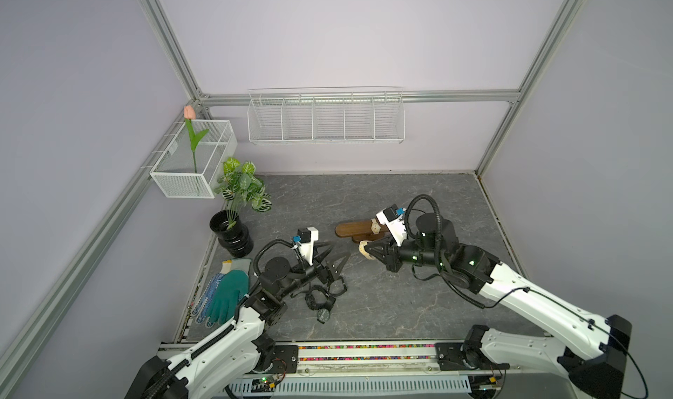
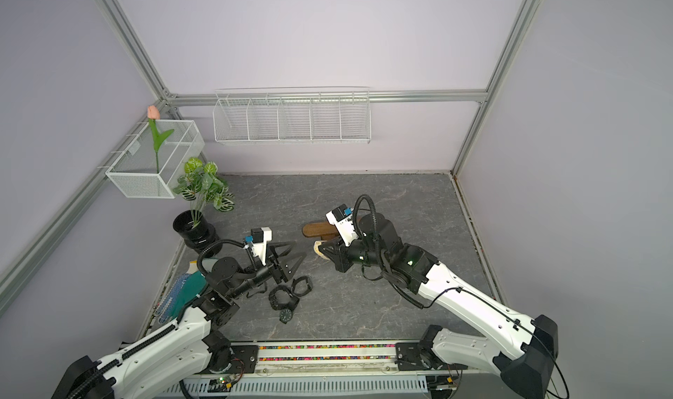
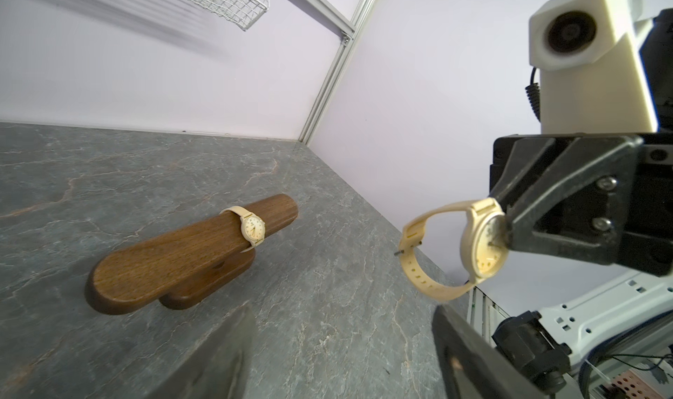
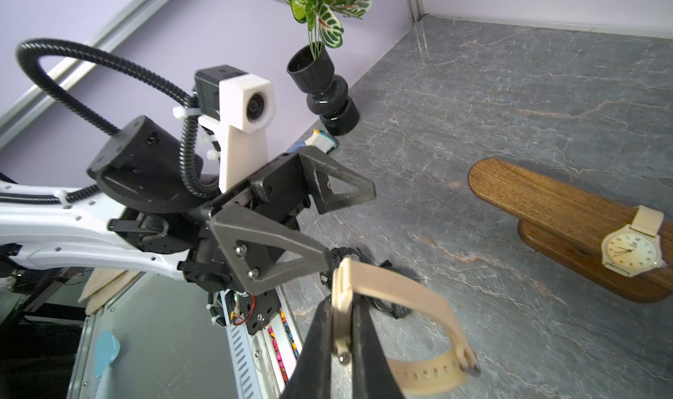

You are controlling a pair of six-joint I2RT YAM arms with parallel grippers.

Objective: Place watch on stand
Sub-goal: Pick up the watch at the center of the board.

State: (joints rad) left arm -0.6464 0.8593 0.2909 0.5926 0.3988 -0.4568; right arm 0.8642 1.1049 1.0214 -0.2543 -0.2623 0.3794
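Left to right. The left hand (image 1: 337, 256) hangs well above the table (image 1: 364, 197) with its fingers apart and empty. Several black watches (image 1: 324, 296) lie on the table just in front of it.

The stand (image 1: 350, 229) comes next. Its long axis runs side to side across the table, and its free rounded end points toward the left arm. A second cream watch (image 1: 375, 227) is already strapped round the bar.

The right hand (image 1: 368, 249) is clamped on the case of the cream watch (image 1: 361, 248) and holds it off the table, just in front of the stand's base. This is the nearer hand. In the left wrist view the strap of the cream watch (image 3: 482, 244) appears buckled into a loop whose opening faces along the bar. The watch would probably have to pass beyond the free end and then slide back over it.

Hidden: in both top views the right arm covers the bar's far end. In the right wrist view the fingers (image 4: 320, 342) conceal the dial.
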